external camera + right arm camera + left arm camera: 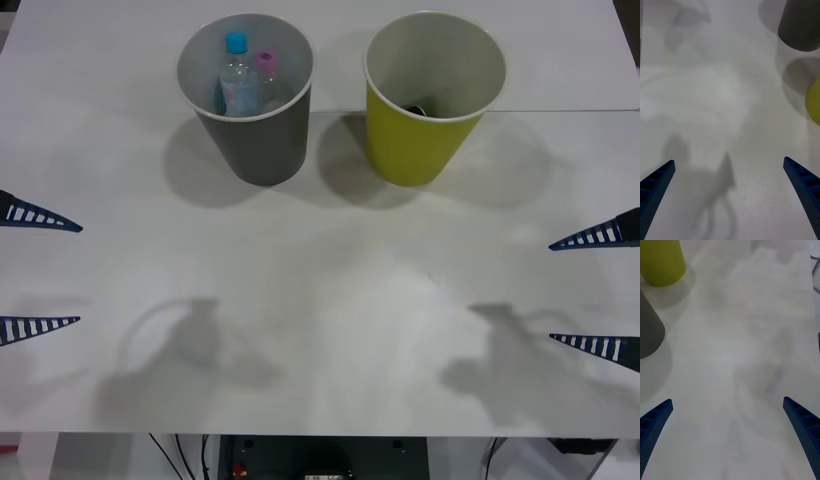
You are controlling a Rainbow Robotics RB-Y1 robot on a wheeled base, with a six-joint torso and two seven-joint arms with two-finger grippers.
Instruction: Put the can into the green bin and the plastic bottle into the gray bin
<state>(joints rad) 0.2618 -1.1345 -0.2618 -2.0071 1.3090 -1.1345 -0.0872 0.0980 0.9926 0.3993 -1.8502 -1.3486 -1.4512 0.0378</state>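
The gray bin [262, 150] stands at the back left of the table, the green bin [410, 145] to its right. Inside the gray bin stands the plastic bottle [267, 62] with its pink cap, next to a clear bottle with a blue cap [238, 75]. At the bottom of the green bin lies a small dark shape [418, 108]; I cannot tell whether it is the can. My left gripper [78, 274] [727, 399] is open at the table's left edge, with nothing in it. My right gripper [552, 292] [729, 160] is open at the right edge, also holding nothing.
The white table [320, 300] stretches bare between the two grippers and in front of the bins. The right wrist view catches the gray bin [801, 26] and the green bin [814, 99]. The left wrist view shows the green bin [660, 260] and the gray bin [649, 330].
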